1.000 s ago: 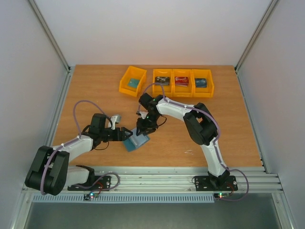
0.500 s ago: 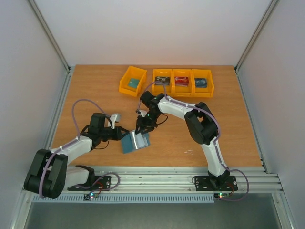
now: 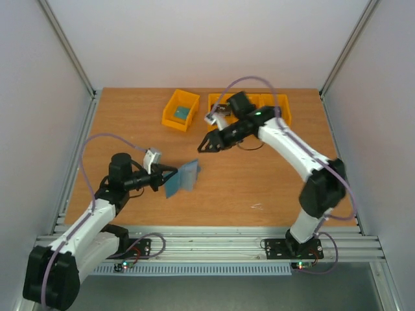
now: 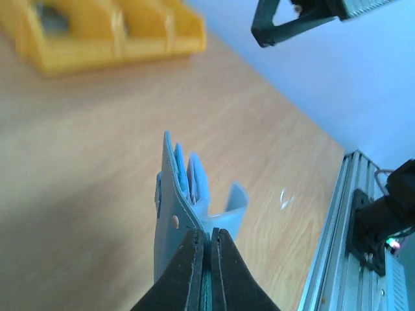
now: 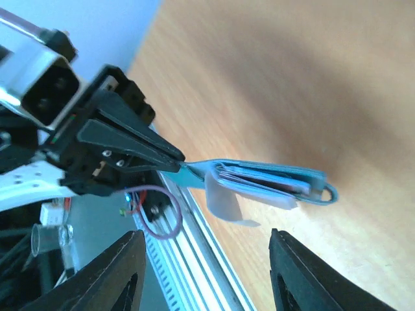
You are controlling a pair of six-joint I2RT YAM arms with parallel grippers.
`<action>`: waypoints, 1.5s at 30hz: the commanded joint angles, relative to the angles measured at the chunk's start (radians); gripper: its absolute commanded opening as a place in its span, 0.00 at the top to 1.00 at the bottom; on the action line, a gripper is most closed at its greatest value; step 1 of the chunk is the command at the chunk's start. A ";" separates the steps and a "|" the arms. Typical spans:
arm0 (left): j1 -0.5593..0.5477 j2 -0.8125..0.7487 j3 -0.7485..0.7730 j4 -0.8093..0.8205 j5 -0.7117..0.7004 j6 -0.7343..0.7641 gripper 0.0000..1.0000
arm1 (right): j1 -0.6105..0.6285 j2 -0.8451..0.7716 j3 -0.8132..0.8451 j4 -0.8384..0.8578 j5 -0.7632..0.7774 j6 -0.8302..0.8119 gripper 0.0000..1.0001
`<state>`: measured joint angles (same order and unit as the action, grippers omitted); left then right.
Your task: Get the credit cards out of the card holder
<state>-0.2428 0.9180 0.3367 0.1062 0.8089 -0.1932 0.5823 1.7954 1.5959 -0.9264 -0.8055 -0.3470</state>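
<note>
The slate-blue card holder point(image 3: 183, 175) hangs above the table, half folded, and my left gripper point(image 3: 166, 177) is shut on one edge of it. In the left wrist view the card holder point(image 4: 176, 194) stands edge-on just past my shut left gripper point(image 4: 206, 237). The right wrist view shows the card holder point(image 5: 275, 181) from the side, with thin edges of credit cards point(image 5: 259, 176) between its pockets and a loose flap drooping below. My right gripper point(image 3: 206, 145) hovers open and empty, up and to the right of the holder and apart from it. My right gripper point(image 5: 204, 262) holds nothing.
A single yellow bin point(image 3: 180, 111) with a teal item stands at the back. A row of yellow bins point(image 3: 283, 110) to its right is partly hidden by my right arm. The metal rail point(image 3: 214, 243) runs along the table's near edge.
My left gripper shut on the card holder and lifted it off the table, going nearly straight up. My right arm rose and moved back toward the bins, its jaws wider.
</note>
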 commanded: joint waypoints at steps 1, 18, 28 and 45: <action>0.013 -0.109 0.156 0.087 0.094 0.088 1.00 | -0.080 -0.161 0.020 -0.017 -0.084 -0.151 0.46; 0.072 -0.229 0.407 0.152 0.083 -0.198 1.00 | -0.005 -0.322 0.142 -0.051 -0.122 -0.345 0.42; 0.084 -0.228 0.416 0.155 -0.001 -0.284 1.00 | 0.051 -0.393 0.109 -0.059 0.049 -0.337 0.40; 0.087 -0.223 0.420 0.164 0.002 -0.293 1.00 | 0.205 -0.432 -0.149 0.246 0.365 -0.231 0.02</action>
<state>-0.1627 0.6998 0.7219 0.1940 0.8181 -0.4686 0.7536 1.3624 1.4734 -0.7876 -0.5022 -0.6041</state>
